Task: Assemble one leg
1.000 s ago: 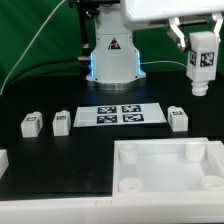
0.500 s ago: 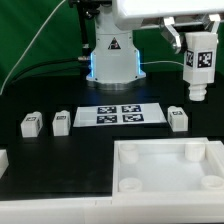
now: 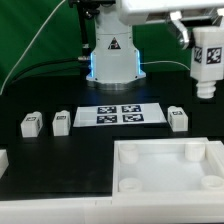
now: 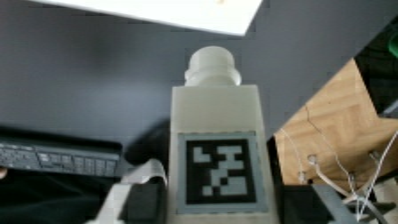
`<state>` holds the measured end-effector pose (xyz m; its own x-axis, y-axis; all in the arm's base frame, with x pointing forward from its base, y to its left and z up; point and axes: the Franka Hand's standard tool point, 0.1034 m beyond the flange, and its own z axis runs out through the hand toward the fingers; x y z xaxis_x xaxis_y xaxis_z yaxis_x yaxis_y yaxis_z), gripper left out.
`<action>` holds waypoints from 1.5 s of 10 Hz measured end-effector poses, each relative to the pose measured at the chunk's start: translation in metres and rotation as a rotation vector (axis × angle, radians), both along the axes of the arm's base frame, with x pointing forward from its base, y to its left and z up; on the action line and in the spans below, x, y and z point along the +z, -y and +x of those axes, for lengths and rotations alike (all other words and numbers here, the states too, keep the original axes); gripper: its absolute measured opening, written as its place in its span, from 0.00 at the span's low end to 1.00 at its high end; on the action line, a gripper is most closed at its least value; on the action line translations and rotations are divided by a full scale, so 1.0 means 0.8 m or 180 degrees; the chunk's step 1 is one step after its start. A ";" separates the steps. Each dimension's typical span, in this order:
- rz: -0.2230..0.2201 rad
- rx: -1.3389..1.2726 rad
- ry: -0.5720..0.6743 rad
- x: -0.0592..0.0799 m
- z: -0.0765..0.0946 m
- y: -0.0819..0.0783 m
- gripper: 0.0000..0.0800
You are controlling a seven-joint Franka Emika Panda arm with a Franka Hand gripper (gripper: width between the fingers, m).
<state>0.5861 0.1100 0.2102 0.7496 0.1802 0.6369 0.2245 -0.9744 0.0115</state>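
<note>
Shifted toward the exterior view's right since half a second ago, the leg (image 3: 208,62) now hangs almost at that picture's edge, high above the bench (image 3: 70,150) and upright with its round peg (image 3: 205,92) pointing down. The jaws are closed on the leg's upper part, one pad on each side in the wrist view (image 4: 217,150), so the grip looks firm. I judge this to be the carry stage: the leg is well apart from the panel (image 3: 165,165), and no socket has been approached yet. Three other legs (image 3: 61,121) lie untouched on the bench beside the marker board (image 3: 121,115). In the exterior view the contact between jaws and leg is hard to make out, and the panel is cut off at the frame's edge. In the wrist view the leg blocks whatever lies straight below it.
</note>
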 end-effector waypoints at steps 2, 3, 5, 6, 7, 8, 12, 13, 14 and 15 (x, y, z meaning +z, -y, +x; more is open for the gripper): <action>0.0048 0.0018 -0.0028 -0.014 0.030 -0.013 0.37; 0.0063 0.0022 -0.0061 -0.024 0.039 -0.017 0.37; 0.0075 0.0020 -0.0144 -0.051 0.044 -0.020 0.37; 0.0071 0.0018 -0.0178 -0.064 0.042 -0.019 0.37; 0.0067 0.0013 -0.0193 -0.078 0.039 -0.016 0.37; 0.0077 -0.0001 -0.0139 -0.087 0.038 -0.015 0.37; 0.0061 -0.0034 -0.0199 -0.136 0.037 -0.003 0.37; 0.0047 -0.0035 -0.0213 -0.144 0.040 0.002 0.37; 0.0047 -0.0041 -0.0189 -0.145 0.041 0.004 0.37; 0.0044 -0.0038 -0.0187 -0.146 0.041 0.004 0.37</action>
<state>0.6191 0.1069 0.0938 0.7878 0.1624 0.5942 0.2127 -0.9770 -0.0149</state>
